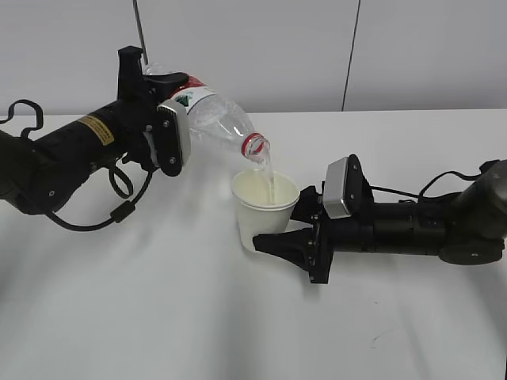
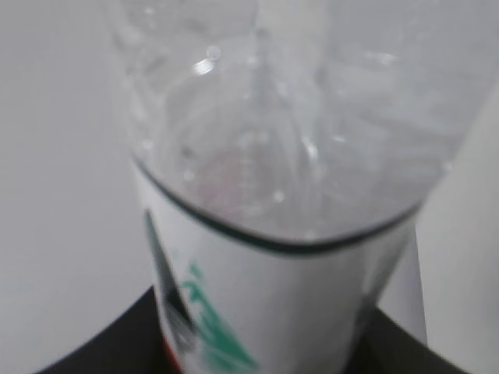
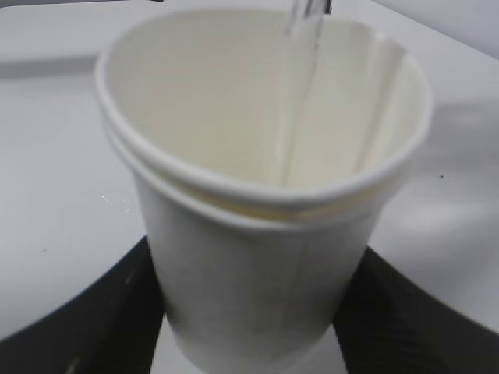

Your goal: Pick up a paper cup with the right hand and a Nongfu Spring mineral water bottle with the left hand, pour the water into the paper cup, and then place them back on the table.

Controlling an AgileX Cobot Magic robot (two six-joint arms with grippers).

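My left gripper [image 1: 176, 107] is shut on the Nongfu Spring mineral water bottle [image 1: 218, 123] around its red-and-white label and holds it tipped down to the right. Its red-ringed mouth [image 1: 255, 146] hangs over the paper cup [image 1: 265, 207]. A thin stream of water [image 1: 270, 178] runs into the cup. My right gripper [image 1: 276, 223] is shut on the cup's lower wall and keeps it upright. The left wrist view shows the bottle [image 2: 288, 156] up close between black fingers [image 2: 93, 347]. In the right wrist view the cup [image 3: 257, 257] sits between my fingers [image 3: 86, 312] as water [image 3: 300, 93] falls in.
The white table [image 1: 158, 317] runs all round both arms. A grey wall with a vertical seam [image 1: 351, 55] stands behind it. Black cables [image 1: 119, 210] loop under the left arm. I cannot tell whether the cup's base touches the table.
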